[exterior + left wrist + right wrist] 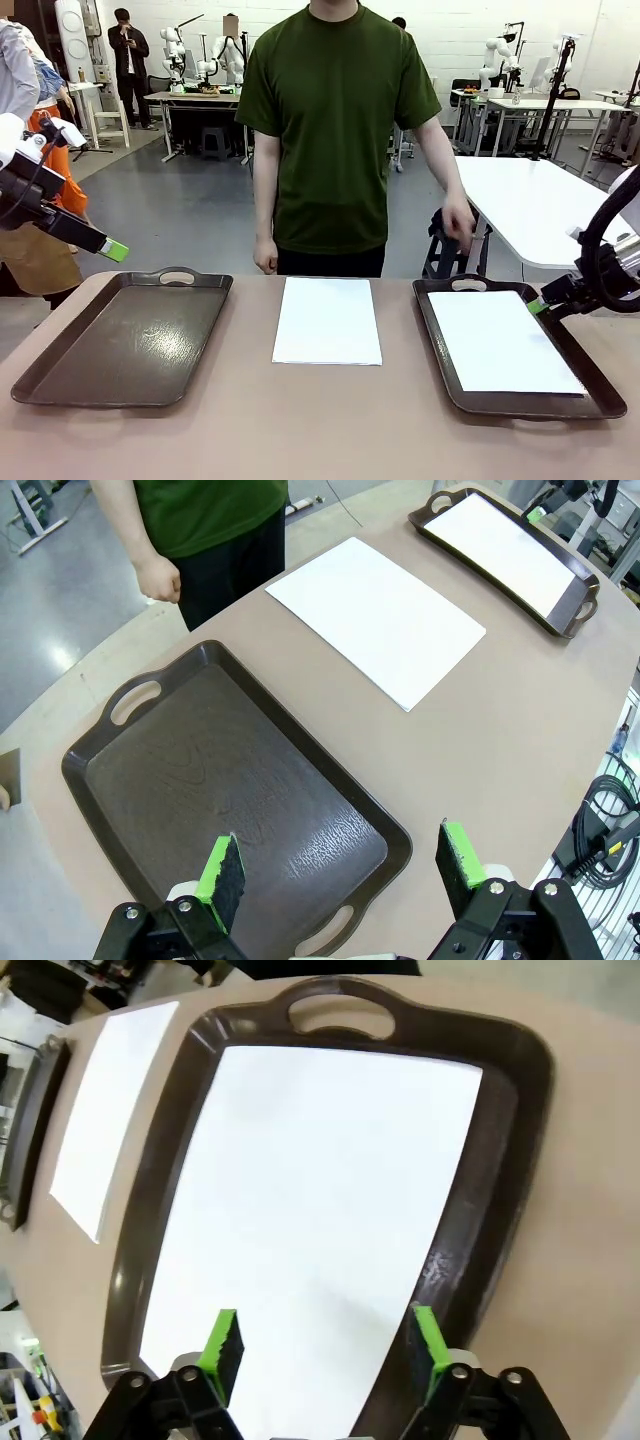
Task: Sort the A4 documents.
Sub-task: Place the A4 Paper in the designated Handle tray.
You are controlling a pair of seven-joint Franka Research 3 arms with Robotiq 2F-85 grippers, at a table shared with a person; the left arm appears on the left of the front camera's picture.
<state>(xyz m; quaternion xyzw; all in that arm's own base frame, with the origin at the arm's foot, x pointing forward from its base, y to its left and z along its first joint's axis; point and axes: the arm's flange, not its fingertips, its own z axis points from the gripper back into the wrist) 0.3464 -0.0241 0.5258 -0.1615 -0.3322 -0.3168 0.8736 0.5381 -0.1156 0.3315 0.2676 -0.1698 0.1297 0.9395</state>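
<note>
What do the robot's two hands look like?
The left hand and right hand match: black two-finger frames with round bolts, each finger faced with a bright green pad. A thick black cable loops beside the right hand.

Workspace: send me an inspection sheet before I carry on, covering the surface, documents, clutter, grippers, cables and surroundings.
Surface: tan table with a dark left tray, bare floor showing, and a dark right tray.
Job's things: centre sheet lies flat on the table between the trays; tray sheet lies flat in the right tray.
Clutter: nothing seen.
Grippers: left gripper is open, above the left tray's near end; right gripper is open, above the tray sheet, holding nothing.
Cables: black cables hang beside the table edge.
Surroundings: person stands at the far side, one arm down, the other out to the side; white table is behind.
</note>
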